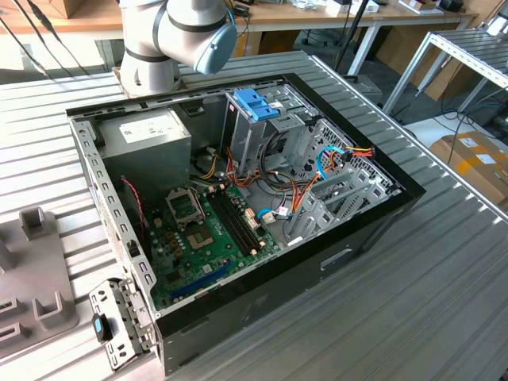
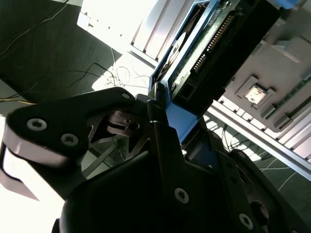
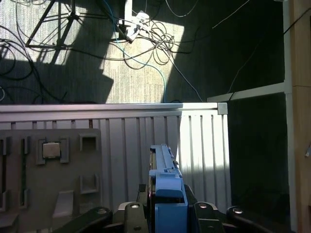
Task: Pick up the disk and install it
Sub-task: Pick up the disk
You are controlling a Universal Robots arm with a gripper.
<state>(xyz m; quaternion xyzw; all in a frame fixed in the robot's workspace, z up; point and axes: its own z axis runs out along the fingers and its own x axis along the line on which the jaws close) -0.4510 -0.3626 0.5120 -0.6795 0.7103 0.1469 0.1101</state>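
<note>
Disk (image 3: 165, 170) sits pinched on edge between the closed-in fingers of the gripper (image 3: 167, 211). One blue side rail (image 3: 170, 194) faces the first wrist view, and the long axis runs straight out from the fingertips. The second wrist view shows its circuit-board face (image 2: 211, 46). Lower down lie a grey fixture tray (image 3: 73, 165) and the ribbed metal table (image 3: 204, 145), so I judge the load hangs over the bare table beside the tray, well apart from any bay. On the exterior view's left is what looks like the same tray (image 1: 32, 270). In the middle the open computer case (image 1: 317, 270) lies on its side, with the motherboard (image 1: 206, 230) near, the power-supply box (image 1: 147, 135) far, and the drive cage (image 1: 266, 139) under its blue handle (image 1: 255, 103) at the far end. The cage therefore lies right of the tray. On the exterior view's right stand a metal rack (image 1: 476, 48) and cardboard boxes (image 1: 476, 159). Loose cables (image 3: 146, 43) trail over the sunlit floor.
</note>
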